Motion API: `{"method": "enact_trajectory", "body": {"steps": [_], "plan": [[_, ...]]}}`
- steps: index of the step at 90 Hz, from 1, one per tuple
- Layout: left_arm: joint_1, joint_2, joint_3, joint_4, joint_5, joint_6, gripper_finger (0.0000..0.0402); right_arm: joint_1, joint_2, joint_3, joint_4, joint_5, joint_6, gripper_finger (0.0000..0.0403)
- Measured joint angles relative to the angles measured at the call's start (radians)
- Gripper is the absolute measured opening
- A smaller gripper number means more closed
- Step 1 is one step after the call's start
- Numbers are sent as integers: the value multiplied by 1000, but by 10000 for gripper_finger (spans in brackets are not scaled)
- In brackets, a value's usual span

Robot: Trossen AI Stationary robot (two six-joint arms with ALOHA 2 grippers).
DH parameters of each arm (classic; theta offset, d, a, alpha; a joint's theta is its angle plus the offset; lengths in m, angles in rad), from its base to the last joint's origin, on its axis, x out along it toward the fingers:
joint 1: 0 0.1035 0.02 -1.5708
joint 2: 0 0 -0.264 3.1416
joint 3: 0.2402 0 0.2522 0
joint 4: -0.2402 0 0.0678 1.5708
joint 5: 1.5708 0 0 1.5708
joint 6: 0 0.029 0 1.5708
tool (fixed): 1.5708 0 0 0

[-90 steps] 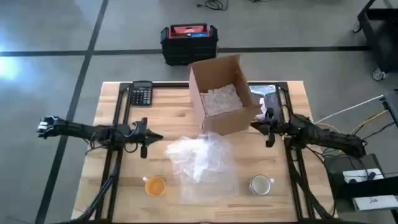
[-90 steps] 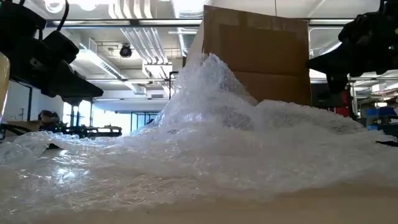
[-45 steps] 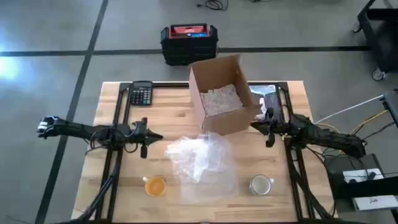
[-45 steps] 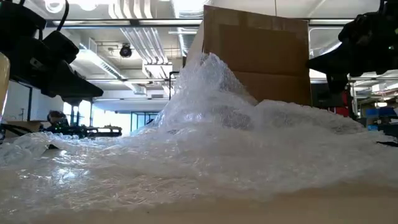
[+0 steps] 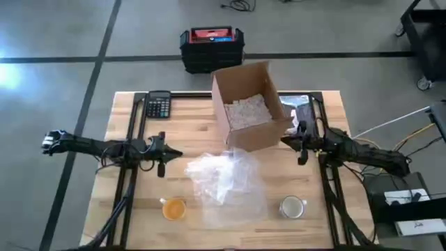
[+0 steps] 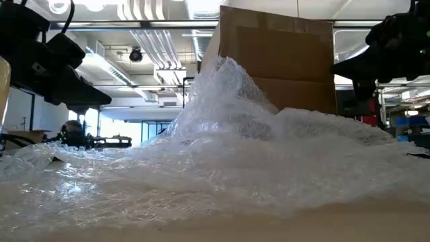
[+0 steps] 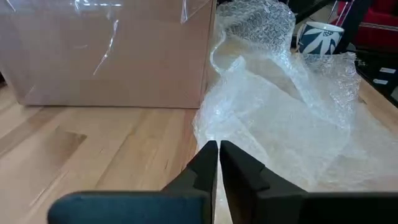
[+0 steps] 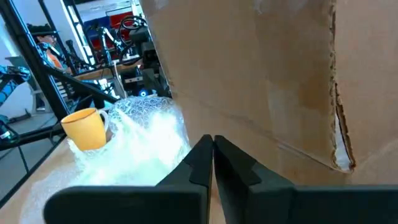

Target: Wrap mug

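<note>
A crumpled sheet of clear bubble wrap [image 5: 224, 180] lies in the table's middle, near the front. A yellow mug [image 5: 173, 208] stands left of it by the near edge, also in the right wrist view [image 8: 87, 127]. A white mug with a blue pattern [image 5: 293, 207] stands right of it, also in the left wrist view [image 7: 319, 37]. My left gripper [image 5: 175, 154] hovers shut, left of the wrap. My right gripper [image 5: 286, 140] hovers shut beside the cardboard box [image 5: 249, 104]. Neither touches anything.
The open cardboard box, holding packing material, stands at the table's far middle. A black calculator [image 5: 158, 106] lies at the far left. A black and red case [image 5: 212, 46] sits on the floor beyond the table. Bare wood shows between the wrap and the left edge.
</note>
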Motion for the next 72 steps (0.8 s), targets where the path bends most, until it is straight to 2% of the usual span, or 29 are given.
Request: {"method": "enact_trajectory", "body": {"steps": [23,36,54,59,72], "plan": [[0,0,0,0,0,2,2,0,0,0,0,0,0,0],[0,0,0,1,-7,58,6,0,0,0,0,0,0,0],[0,0,0,12,-8,12,4,0,0,0,2,0,6,0],[0,0,0,35,-8,-26,3,0,0,-2,13,0,52,0],[0,0,0,190,-8,-38,2,0,0,-3,22,-1,312,0]]}}
